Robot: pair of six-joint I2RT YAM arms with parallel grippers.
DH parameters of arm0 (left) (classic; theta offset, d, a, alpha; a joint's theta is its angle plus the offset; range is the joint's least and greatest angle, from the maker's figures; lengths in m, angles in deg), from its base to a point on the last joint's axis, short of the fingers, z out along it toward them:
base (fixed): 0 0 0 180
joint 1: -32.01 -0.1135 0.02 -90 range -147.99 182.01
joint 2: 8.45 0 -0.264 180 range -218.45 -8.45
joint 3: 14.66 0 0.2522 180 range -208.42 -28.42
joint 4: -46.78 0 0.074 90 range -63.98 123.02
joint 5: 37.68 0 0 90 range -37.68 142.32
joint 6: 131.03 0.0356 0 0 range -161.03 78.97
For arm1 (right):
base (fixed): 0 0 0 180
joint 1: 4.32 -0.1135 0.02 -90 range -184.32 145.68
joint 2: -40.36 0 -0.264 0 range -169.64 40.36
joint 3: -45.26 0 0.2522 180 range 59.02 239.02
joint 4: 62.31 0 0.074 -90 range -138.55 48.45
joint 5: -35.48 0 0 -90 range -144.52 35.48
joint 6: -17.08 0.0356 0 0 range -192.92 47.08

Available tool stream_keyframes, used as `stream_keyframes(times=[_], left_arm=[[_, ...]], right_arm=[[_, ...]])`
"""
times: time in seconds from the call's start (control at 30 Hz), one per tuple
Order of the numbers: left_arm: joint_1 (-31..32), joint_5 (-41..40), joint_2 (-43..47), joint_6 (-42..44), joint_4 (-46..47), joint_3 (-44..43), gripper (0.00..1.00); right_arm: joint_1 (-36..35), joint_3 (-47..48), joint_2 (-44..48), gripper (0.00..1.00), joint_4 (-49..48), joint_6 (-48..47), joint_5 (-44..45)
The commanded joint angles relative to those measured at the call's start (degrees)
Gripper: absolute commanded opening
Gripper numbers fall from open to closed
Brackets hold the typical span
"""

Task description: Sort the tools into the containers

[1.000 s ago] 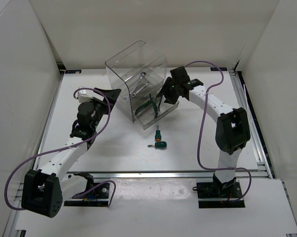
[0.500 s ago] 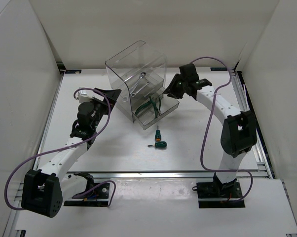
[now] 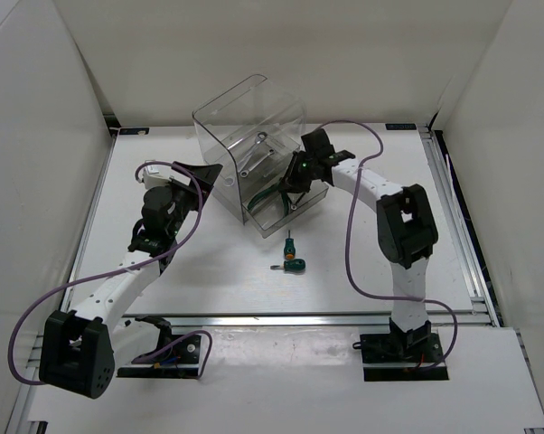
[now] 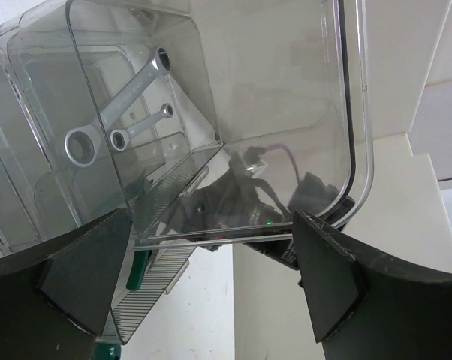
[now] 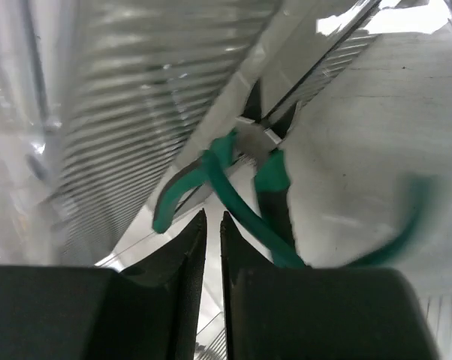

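Observation:
The containers are drawers of a clear organiser at the back middle. Two silver wrenches lie in an upper drawer and show clearly in the left wrist view. The bottom drawer is pulled out, with the green-handled pliers in it. My right gripper hangs over that drawer; its jaws are almost together with nothing between them, just short of the pliers. Two stubby green screwdrivers lie on the table in front. My left gripper stands wide open beside the organiser's left side.
White walls close in the table on the left, back and right. A metal rail runs along the near edge. Purple cables loop from both arms.
My right gripper swung from the organiser's right side to over the pulled-out drawer, and its jaws closed to a narrow slit. The left arm and the screwdrivers stayed put.

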Motion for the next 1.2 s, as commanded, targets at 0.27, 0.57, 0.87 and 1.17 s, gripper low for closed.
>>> stream_keyframes(times=[0.27, 0.57, 0.87, 1.17], left_arm=[[-0.2, -0.3, 1.2, 0.2, -0.5, -0.2, 0.99], [-0.2, -0.2, 0.6, 0.2, -0.6, -0.8, 0.99], [-0.3, -0.3, 0.1, 0.0, -1.1, -1.3, 0.99], [-0.2, 0.2, 0.3, 0.0, -2.3, -0.9, 0.99]], right_arm=[[2.0, -4.0, 6.4, 0.24, -6.3, -0.5, -1.1], [7.3, -15.2, 22.8, 0.21, -5.7, 2.3, 11.0], [7.7, -35.8, 25.7, 0.00, -8.8, 11.5, -1.1], [5.0, -28.1, 14.7, 0.00, -9.3, 11.8, -6.5]])
